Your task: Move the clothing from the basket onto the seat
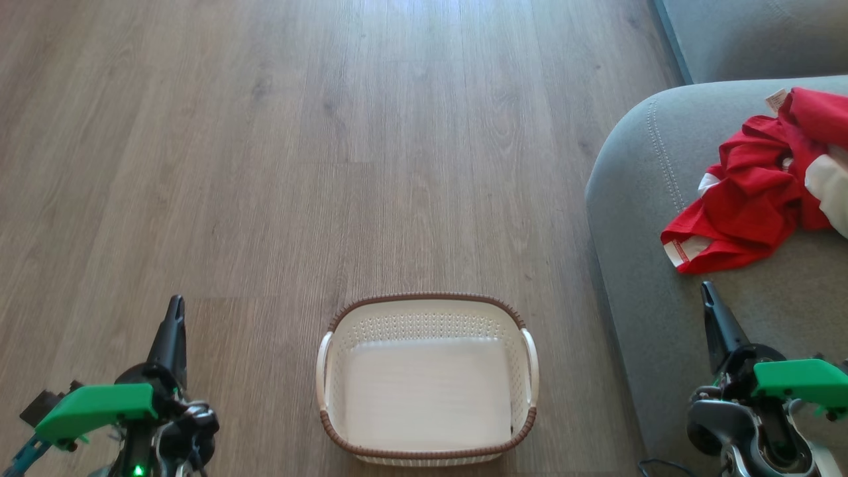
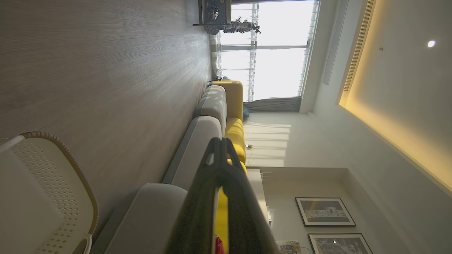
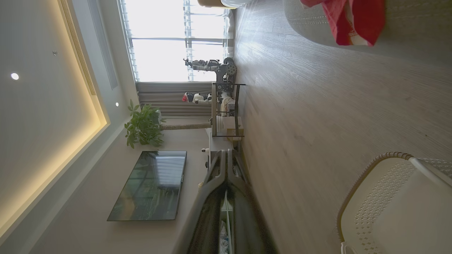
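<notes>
Wood-look floor point(image 1: 265, 165) w/ basket point(image 1: 424, 297); clothing point(image 1: 748, 199) on grey seat point(image 1: 636, 218).

Daylight blows out the window point(image 3: 166, 53) and glares off the floor point(image 3: 257, 49) (a streaky sheen); head view even, sharp; wrist views bend at edges.

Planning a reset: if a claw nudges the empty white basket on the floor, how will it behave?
Probably light: the basket is thin perforated plastic and empty. It would likely slide rather than tip, sitting low and wide on the smooth wood floor. Walls may flex if pinched.
</notes>
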